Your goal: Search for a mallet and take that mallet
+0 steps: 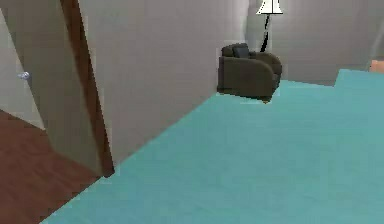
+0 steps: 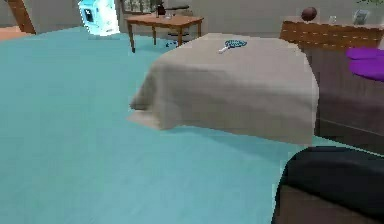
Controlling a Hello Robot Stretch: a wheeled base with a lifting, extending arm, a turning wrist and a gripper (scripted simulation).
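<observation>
Search phase. Possible mallet: small teal thing (image 2: 233,46) with a handle, lying on the bed (image 2: 230,95) toward its far side. Pincer state: can't tell. Drive closer to the bed and confirm before reaching.

Both views were evenly, softly lit. The flat teal carpet (image 1: 250,160) read bright; a faint shadow sat under the dark brown upholstered armchair (image 1: 249,72). The beige cloth bedspread (image 2: 235,85) shaded darker along its near folds — the brown wooden door frame (image 1: 88,90) leaned in the forward view.
</observation>
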